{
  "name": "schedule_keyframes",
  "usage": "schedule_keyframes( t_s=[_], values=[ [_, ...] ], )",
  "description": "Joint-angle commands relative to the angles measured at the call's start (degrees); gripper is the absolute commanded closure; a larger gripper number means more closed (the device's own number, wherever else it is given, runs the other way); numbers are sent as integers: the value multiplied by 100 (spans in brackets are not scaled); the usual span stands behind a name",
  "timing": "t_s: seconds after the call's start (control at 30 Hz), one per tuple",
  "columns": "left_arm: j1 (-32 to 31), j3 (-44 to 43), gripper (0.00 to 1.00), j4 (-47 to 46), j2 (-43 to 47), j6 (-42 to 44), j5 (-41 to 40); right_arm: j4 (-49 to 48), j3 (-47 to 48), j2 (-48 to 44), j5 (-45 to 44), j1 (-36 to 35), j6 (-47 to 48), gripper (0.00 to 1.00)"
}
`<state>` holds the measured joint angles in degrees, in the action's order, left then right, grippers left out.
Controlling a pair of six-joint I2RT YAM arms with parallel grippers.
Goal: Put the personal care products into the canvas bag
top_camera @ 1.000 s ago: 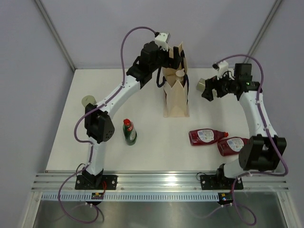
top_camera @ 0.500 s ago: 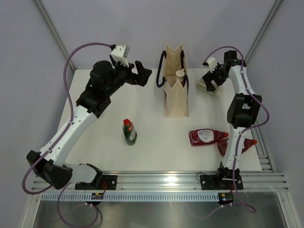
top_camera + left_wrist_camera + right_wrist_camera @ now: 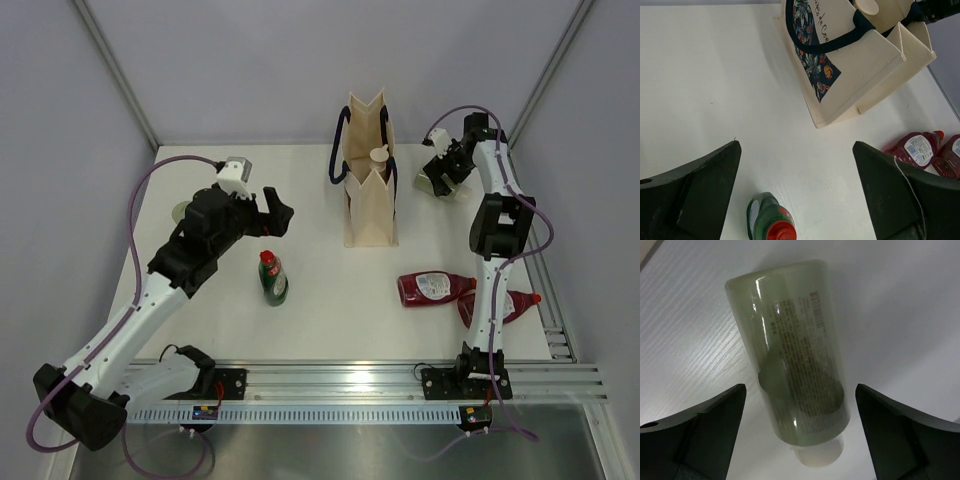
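bag (image 3: 367,200): stands upright at the far middle of the table, mouth open, navy handles hanging on both sides; the left wrist view shows a floral print on the side turned toward the left arm.
beige bottle (image 3: 379,155): only its pale cap shows, inside the mouth of the bag.
olive bottle (image 3: 797,355): lies on the table to the right of the bag, near it but apart, pale cap toward the wrist camera and label side up.
right gripper (image 3: 447,166): spread wide, one finger on each side of the olive bottle, with table showing between each finger and the bottle; it grips nothing.
red bottles (image 3: 430,288): two, lying just beside each other on the right, nearer than the bag, caps pointing right; the right arm crosses in front of the outer one.
green bottle (image 3: 273,282): red-capped, on the table left of the bag and nearer, well apart from it.
left gripper (image 3: 273,212): spread wide and empty, in the air over the left of the table; in its wrist view the green bottle sits low between the fingers, the bag beyond.
olive shape (image 3: 183,212): round, at the far left, partly hidden behind the left arm; too little shows to tell more.
table (image 3: 330,325): white.
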<state>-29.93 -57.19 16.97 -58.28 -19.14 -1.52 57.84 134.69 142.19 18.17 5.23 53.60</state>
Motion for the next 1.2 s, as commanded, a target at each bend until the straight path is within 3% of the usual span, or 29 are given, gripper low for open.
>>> schedule_keyframes(
  t_s=[0.0,0.3,0.4,0.43,0.47,0.57,0.7,0.77,1.17],
  values=[
    [31,-12,1,-107,177,-126,-296,-35,153,89,-235,-75,63,0],
    [31,102,1,-168,133,-336,-209,104,506,661,-595,-93,97,4],
    [31,164,1,-177,124,-398,-200,183,348,652,-509,-110,255,15],
    [31,173,1,-185,115,-398,-200,201,304,609,-473,-110,282,19],
    [31,190,1,-185,107,-398,-200,192,181,573,-429,-110,273,33],
    [31,191,1,-221,72,-380,-191,166,-126,319,-210,-93,142,59],
    [31,173,1,-247,19,-310,-182,43,-557,-190,474,-23,-332,79],
    [31,190,1,-256,1,-275,-191,-27,-768,-490,669,12,-893,100],
    [40,375,1,-405,133,-196,-156,-913,-2612,-2177,2866,276,-3627,100]
  ],
)
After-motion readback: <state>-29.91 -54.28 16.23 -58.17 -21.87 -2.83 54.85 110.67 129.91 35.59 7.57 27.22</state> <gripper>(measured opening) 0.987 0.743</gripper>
